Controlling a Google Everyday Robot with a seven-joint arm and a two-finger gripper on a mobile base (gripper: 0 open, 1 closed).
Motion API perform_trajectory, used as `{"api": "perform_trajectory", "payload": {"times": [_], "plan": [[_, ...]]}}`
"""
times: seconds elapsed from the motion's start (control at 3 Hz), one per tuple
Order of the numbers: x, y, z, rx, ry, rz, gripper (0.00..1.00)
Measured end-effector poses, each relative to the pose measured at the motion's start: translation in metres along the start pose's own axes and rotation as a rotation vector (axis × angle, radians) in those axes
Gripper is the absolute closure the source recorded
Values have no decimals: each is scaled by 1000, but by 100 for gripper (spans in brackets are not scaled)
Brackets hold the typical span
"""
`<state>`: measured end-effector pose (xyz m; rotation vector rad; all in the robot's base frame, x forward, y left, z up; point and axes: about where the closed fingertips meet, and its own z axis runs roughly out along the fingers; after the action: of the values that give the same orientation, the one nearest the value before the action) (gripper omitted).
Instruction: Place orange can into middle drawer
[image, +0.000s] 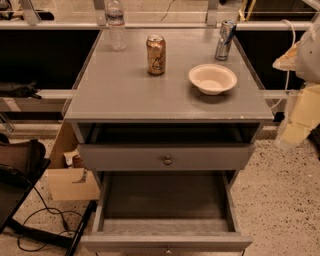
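1 orange can (156, 55) stands on the cabinet (150, 102); middle drawer (165, 200) open; gripper (291, 134) at right, state unclear.

Grey counter (125, 95) carries a white bowl (212, 78). Orange can (156, 54) upright left of bowl, silver-blue can (225, 40) just behind bowl, water bottle (116, 27) back-left of bowl. Pincer (290, 134) right of bowl, off the counter.

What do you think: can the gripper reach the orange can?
Probably yes: the gripper hangs right of the grey cabinet top, and only the low white bowl lies between it and the copper-orange soda can.
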<state>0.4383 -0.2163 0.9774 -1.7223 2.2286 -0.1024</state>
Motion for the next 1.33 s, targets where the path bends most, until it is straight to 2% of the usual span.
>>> {"api": "perform_trajectory", "payload": {"times": [0.33,0.67,1.0,1.33], "plan": [[0,0,0,0,0,0,0],[-4,-12,6,28,-65,16,0],[-8,-53,34,73,-283,74,0],[-68,-132,56,174,-683,75,0]]}}
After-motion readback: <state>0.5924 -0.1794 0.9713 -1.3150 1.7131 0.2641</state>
